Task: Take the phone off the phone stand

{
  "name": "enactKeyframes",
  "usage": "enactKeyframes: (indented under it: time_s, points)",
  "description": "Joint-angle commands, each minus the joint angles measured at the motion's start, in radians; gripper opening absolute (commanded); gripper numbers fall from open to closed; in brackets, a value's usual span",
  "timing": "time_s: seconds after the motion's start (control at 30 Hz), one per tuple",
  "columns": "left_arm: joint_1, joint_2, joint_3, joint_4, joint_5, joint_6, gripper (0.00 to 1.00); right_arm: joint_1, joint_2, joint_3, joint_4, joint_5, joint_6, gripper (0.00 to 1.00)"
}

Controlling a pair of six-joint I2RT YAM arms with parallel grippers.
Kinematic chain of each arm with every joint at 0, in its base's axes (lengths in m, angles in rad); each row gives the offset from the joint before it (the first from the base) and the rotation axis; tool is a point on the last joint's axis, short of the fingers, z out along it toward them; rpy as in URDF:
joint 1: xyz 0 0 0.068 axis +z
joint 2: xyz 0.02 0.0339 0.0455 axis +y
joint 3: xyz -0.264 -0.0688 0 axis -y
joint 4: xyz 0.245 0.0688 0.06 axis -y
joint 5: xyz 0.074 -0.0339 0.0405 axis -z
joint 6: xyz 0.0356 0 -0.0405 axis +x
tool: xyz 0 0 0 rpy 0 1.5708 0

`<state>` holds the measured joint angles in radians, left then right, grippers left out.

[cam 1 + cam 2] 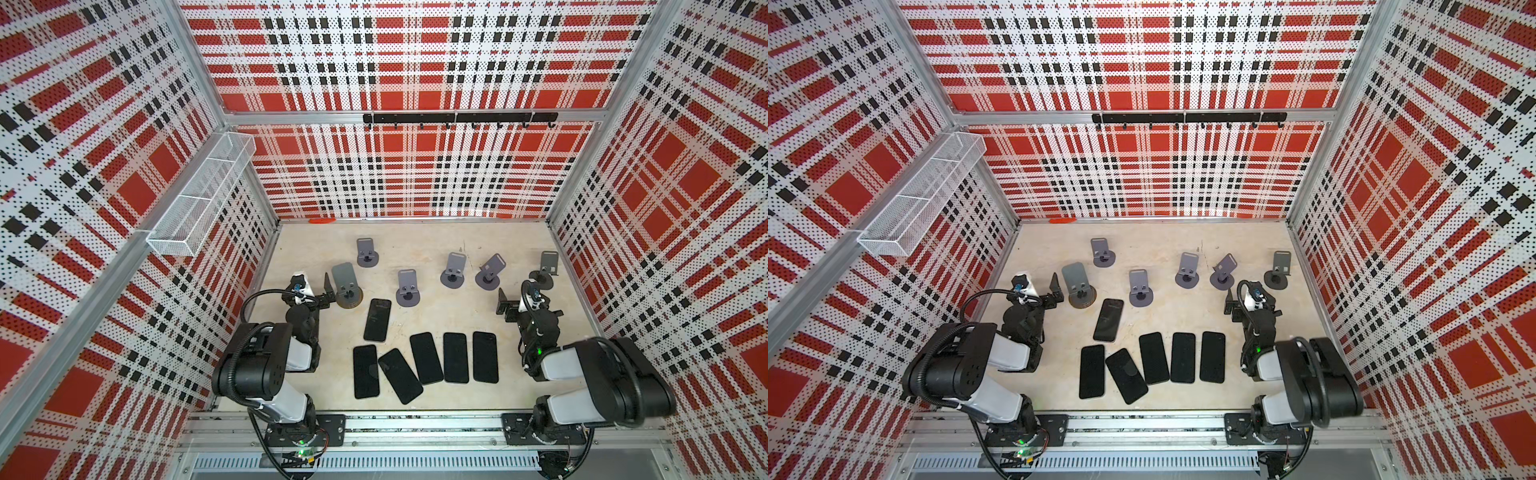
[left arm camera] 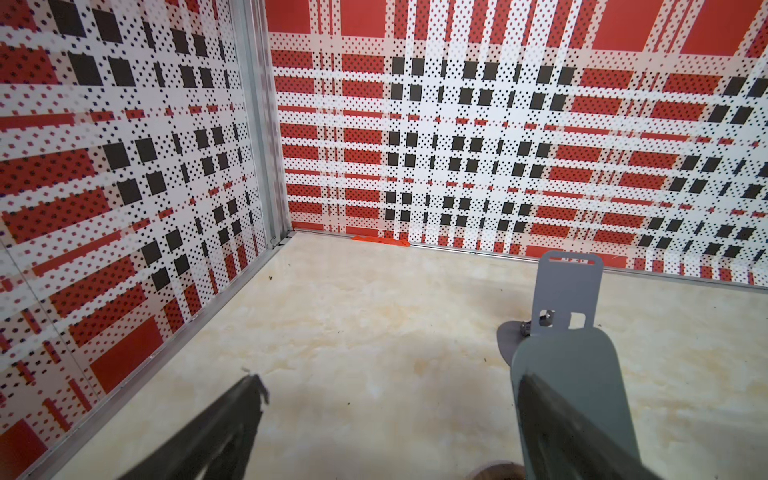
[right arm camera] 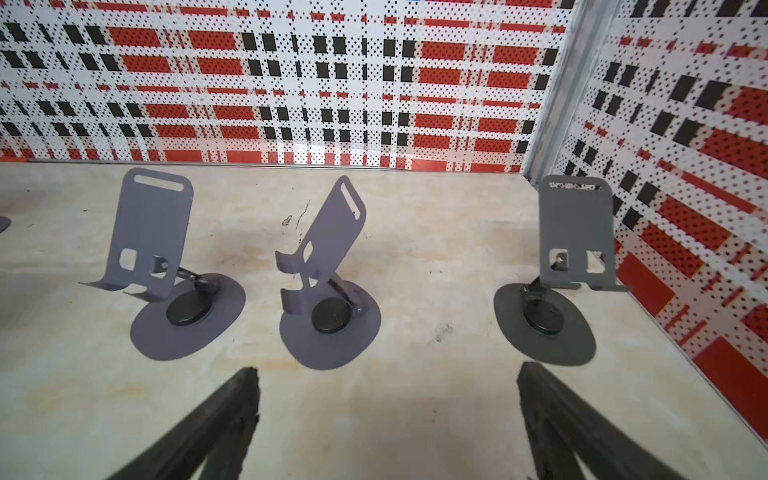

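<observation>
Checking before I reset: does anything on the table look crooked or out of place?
A lone phone lies apart from the row of five, where a slanted phone breaks the line. One stand is turned askew.

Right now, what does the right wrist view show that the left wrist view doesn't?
Only right wrist: three empty stands side by side beyond the open right claw. Only left wrist: two empty stands, the near one close beside the open left claw. Both: beige table, plaid walls. Neither catches the phones lying flat in both top views.
</observation>
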<state>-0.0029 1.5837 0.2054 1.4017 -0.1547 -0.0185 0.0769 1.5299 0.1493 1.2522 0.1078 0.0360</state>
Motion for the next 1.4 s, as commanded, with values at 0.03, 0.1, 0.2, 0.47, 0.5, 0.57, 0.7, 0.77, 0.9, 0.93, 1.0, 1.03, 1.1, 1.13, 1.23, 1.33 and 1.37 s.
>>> enactKeyframes:
  time_s: [0.03, 0.1, 0.2, 0.47, 0.5, 0.57, 0.7, 0.77, 0.9, 0.93, 1.0, 1.03, 1.1, 1.13, 1.23, 1.33, 1.37]
  points:
    - [-0.012, -0.009, -0.004, 0.011, -0.023, 0.012, 0.98, -0.023, 0.025, 0.041, 0.059, -0.001, -0.005, 1.00]
    - [-0.018, -0.009, -0.007, 0.016, -0.037, 0.017, 0.98, -0.029, 0.057, 0.068, 0.074, -0.058, -0.023, 1.00]
    - [-0.022, -0.009, -0.011, 0.022, -0.047, 0.019, 0.98, -0.033, 0.037, 0.075, 0.021, -0.042, -0.009, 1.00]
    - [-0.022, -0.010, -0.012, 0.024, -0.046, 0.019, 0.98, -0.035, 0.036, 0.130, -0.089, 0.121, 0.049, 1.00]
    - [-0.022, -0.010, -0.012, 0.025, -0.047, 0.019, 0.98, -0.034, 0.050, 0.131, -0.065, 0.114, 0.039, 1.00]
    - [-0.022, -0.010, -0.011, 0.024, -0.045, 0.018, 0.98, -0.034, 0.035, 0.133, -0.097, 0.109, 0.046, 1.00]
    - [-0.020, -0.010, -0.011, 0.024, -0.040, 0.018, 0.98, -0.034, 0.041, 0.132, -0.074, 0.112, 0.041, 1.00]
    - [-0.021, -0.010, -0.012, 0.024, -0.040, 0.018, 0.98, -0.033, 0.038, 0.131, -0.084, 0.113, 0.041, 1.00]
    - [-0.015, -0.010, -0.009, 0.022, -0.028, 0.017, 0.98, -0.034, 0.042, 0.130, -0.074, 0.112, 0.041, 1.00]
    - [-0.014, -0.010, -0.008, 0.021, -0.029, 0.017, 0.98, -0.034, 0.042, 0.132, -0.078, 0.113, 0.041, 1.00]
    - [-0.014, -0.011, -0.008, 0.019, -0.026, 0.016, 0.98, -0.034, 0.042, 0.130, -0.077, 0.112, 0.041, 1.00]
    - [-0.012, -0.010, -0.008, 0.018, -0.024, 0.016, 0.98, -0.034, 0.041, 0.131, -0.079, 0.112, 0.041, 1.00]
    - [-0.011, -0.010, -0.006, 0.016, -0.022, 0.014, 0.98, -0.033, 0.041, 0.132, -0.079, 0.112, 0.042, 1.00]
    - [-0.010, -0.010, -0.008, 0.016, -0.011, 0.015, 0.98, -0.034, 0.042, 0.132, -0.079, 0.112, 0.041, 1.00]
    - [-0.008, -0.010, -0.006, 0.015, -0.006, 0.013, 0.98, -0.034, 0.042, 0.132, -0.082, 0.111, 0.041, 1.00]
    - [-0.008, -0.010, -0.006, 0.015, -0.007, 0.013, 0.98, -0.034, 0.042, 0.132, -0.081, 0.113, 0.041, 1.00]
    - [-0.009, -0.010, -0.006, 0.016, -0.007, 0.013, 0.98, -0.034, 0.041, 0.133, -0.079, 0.112, 0.041, 1.00]
